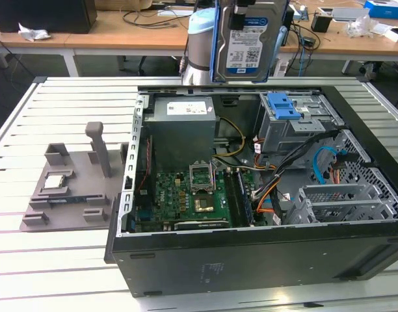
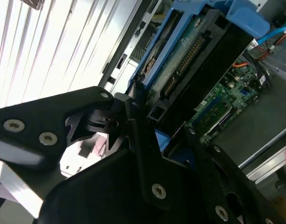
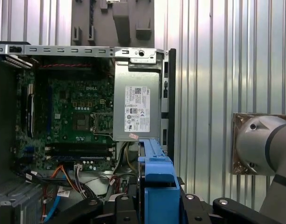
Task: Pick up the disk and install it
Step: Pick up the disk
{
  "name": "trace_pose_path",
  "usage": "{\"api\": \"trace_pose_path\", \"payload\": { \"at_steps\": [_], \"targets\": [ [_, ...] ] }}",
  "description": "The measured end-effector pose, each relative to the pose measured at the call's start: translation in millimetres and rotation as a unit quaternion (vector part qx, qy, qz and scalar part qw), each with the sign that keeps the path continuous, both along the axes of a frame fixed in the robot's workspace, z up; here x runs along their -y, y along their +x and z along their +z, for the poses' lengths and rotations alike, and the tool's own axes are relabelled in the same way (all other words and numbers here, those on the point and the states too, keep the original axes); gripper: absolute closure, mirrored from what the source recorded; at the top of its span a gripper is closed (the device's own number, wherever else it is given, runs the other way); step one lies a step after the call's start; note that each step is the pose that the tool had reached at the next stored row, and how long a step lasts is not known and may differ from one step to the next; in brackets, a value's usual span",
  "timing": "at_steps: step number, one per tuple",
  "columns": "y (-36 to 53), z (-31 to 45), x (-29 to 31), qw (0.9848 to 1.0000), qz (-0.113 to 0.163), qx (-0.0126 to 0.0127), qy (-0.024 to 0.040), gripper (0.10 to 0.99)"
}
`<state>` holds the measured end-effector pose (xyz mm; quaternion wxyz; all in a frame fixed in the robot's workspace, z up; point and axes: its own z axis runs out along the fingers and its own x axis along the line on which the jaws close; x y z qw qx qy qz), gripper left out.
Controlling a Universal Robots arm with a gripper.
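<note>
In the exterior view the disk (image 1: pixel 248 42) hangs on edge at 12 o'clock, over the far rim of the open computer case (image 1: pixel 251 260), with its label facing the camera. It is clear of the drive cage (image 1: pixel 303 133) at 1 o'clock. In both wrist views the gripper (image 2: pixel 157 135) is clamped on its blue carrier bracket (image 3: pixel 157 182). I judge the drive dense, rigid and shock-sensitive, best held by the frame edges, not the circuit board (image 2: pixel 173 53) or connector (image 2: pixel 185 67)
</note>
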<state>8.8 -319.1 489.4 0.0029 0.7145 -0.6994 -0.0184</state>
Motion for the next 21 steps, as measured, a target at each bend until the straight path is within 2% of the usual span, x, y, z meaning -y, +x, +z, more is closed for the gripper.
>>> {"api": "trace_pose_path", "payload": {
  "at_steps": [2, 6, 8, 10, 15, 16, 21],
  "targets": [
    [3.2, 0.1, 0.0, 1.0000, 0.000, 0.0000, -0.0001, 0.718],
    [3.6, 0.0, 0.2, 1.0000, 0.000, 0.0000, 0.0000, 0.718],
    [3.7, 0.1, 3.3, 1.0000, 0.000, 0.0000, 0.0000, 0.718],
    [3.7, 0.0, 12.7, 1.0000, 0.000, 0.0000, 0.0002, 0.718],
    [3.6, 0.0, 25.7, 1.0000, 0.000, 0.0000, 0.0002, 0.718],
    [3.6, -0.1, 31.7, 1.0000, 0.000, 0.0000, 0.0002, 0.718],
    [3.7, -0.5, 47.0, 1.0000, 0.000, 0.0000, 0.0002, 0.718]
  ]
}}
